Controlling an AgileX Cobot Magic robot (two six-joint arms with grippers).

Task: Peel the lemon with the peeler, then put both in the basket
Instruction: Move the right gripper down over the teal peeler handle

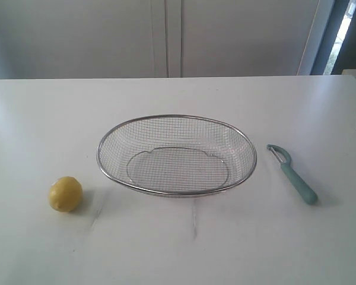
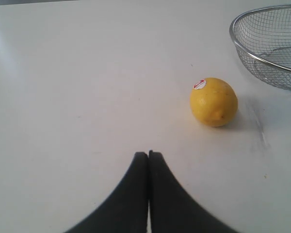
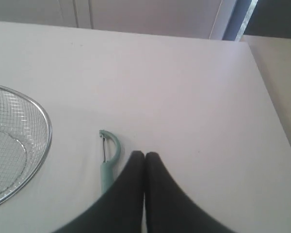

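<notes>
Resting untouched: lemon (image 1: 66, 194), peeler (image 1: 292, 174), empty basket (image 1: 177, 154) between. Both grippers (image 2: 148, 154) (image 3: 144, 154) closed, empty. Risk: round lemon rolling off when nudged; slim peeler slipping during pickup.

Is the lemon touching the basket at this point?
Apart. The exterior view shows a strip of bare table between the lemon and the basket rim; the left wrist view shows the same gap.
</notes>
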